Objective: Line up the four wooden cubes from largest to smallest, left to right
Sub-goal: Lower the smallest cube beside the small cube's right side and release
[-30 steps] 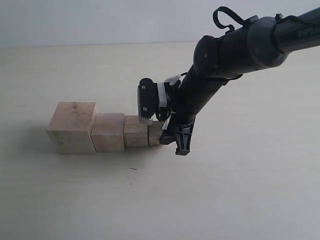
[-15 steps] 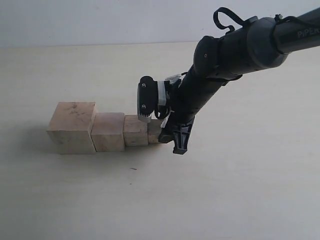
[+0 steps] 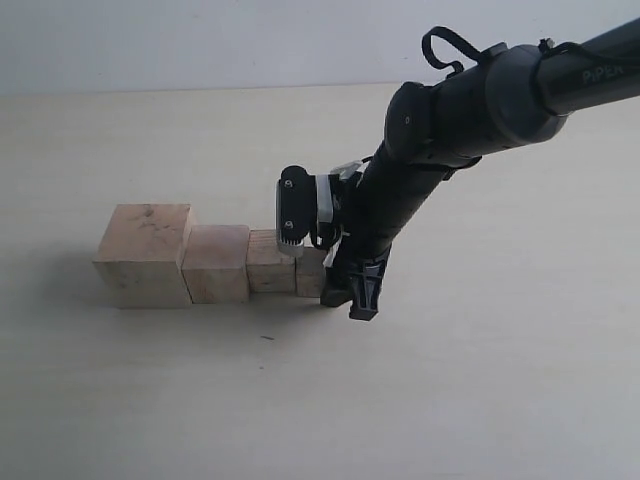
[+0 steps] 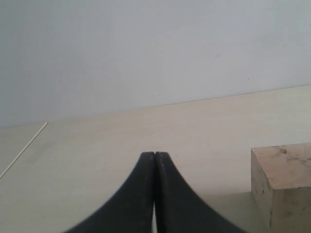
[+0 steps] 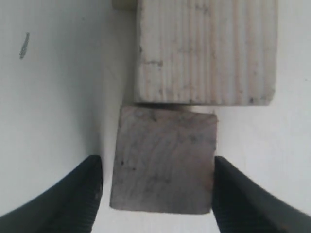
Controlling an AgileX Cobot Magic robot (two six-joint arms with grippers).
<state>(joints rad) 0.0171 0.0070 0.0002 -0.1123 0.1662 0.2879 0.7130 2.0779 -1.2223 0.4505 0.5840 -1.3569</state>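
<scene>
Four pale wooden cubes stand in a touching row in the exterior view: the largest cube (image 3: 145, 255) at the left, then the second cube (image 3: 217, 263), the third cube (image 3: 270, 262) and the smallest cube (image 3: 311, 272) at the right end. My right gripper (image 3: 350, 292) reaches down over that end. In the right wrist view the right gripper (image 5: 158, 182) is open and straddles the smallest cube (image 5: 165, 160), with a narrow gap on one side; that cube butts against the third cube (image 5: 206, 51). My left gripper (image 4: 154, 154) is shut and empty, held well above the table.
The cubes rest on a plain light tabletop (image 3: 320, 400) with a pale wall behind. A small dark speck (image 3: 267, 338) lies on the table in front of the row. The right arm (image 3: 470, 100) slants in from the upper right.
The right gripper has shifted slightly lower and nearer around the smallest cube, and that cube sits a touch nearer the front. The other three cubes have not moved.
</scene>
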